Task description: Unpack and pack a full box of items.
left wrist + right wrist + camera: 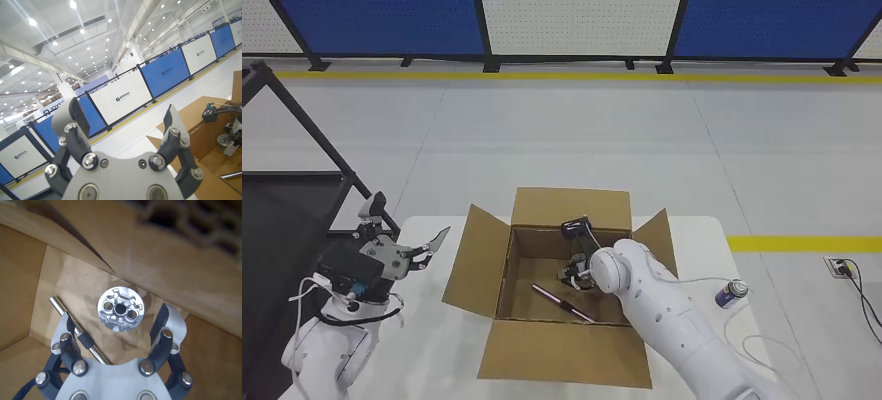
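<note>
An open cardboard box [567,215] stands on the table with its flaps spread. On its floor lie a round metal disc with holes [120,309] and a shiny metal rod with a black band [75,328]; the rod [562,302] runs diagonally. My right gripper [115,323] hangs inside the box [22,275] just above the disc, open, with nothing between its fingers; it is near the far wall [577,272]. My left gripper [414,252] is held up left of the box, open and empty [124,121].
A small blue-and-white can [731,293] stands on the table right of the box. A black frame [302,130] rises at the left. Blue and white partition panels [572,25] close off the floor behind the table.
</note>
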